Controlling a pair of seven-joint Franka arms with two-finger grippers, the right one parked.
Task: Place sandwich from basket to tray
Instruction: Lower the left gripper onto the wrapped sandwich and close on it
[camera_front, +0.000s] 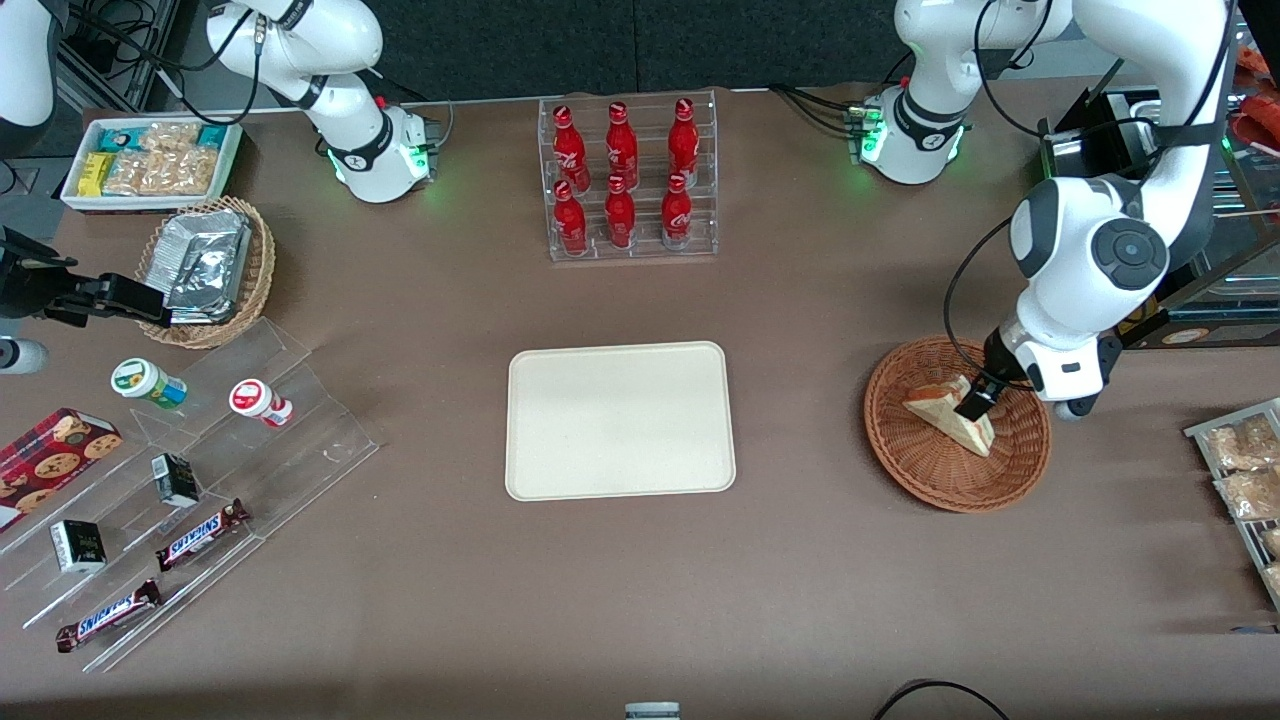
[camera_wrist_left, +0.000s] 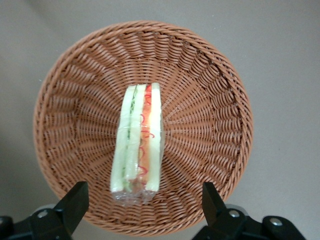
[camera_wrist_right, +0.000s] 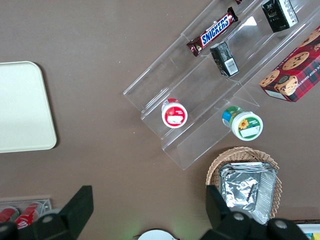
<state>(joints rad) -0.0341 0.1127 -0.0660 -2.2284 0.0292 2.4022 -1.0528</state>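
Note:
The sandwich (camera_front: 948, 416), a wrapped wedge of white bread, lies in the round reddish-brown basket (camera_front: 905, 465) toward the working arm's end of the table. In the left wrist view its cut edge (camera_wrist_left: 137, 142) shows red and pale green layers, and the basket's woven wall (camera_wrist_left: 210, 100) surrounds it. My gripper (camera_front: 972, 408) hangs well above the sandwich, open, with its fingers (camera_wrist_left: 75, 200) spread wider than the wedge and nothing between them (camera_wrist_left: 144, 202). The cream tray (camera_front: 620, 420) lies flat in the table's middle, with nothing on it; its corner (camera_wrist_right: 20, 105) also shows in the right wrist view.
A clear rack of red cola bottles (camera_front: 630, 180) stands farther from the camera than the tray. Toward the parked arm's end are a tan basket with foil packets (camera_front: 205, 270), a white snack box (camera_front: 150, 160) and an acrylic stand with snacks (camera_front: 180, 500). Snack packets (camera_front: 1245, 470) lie beside the reddish-brown basket.

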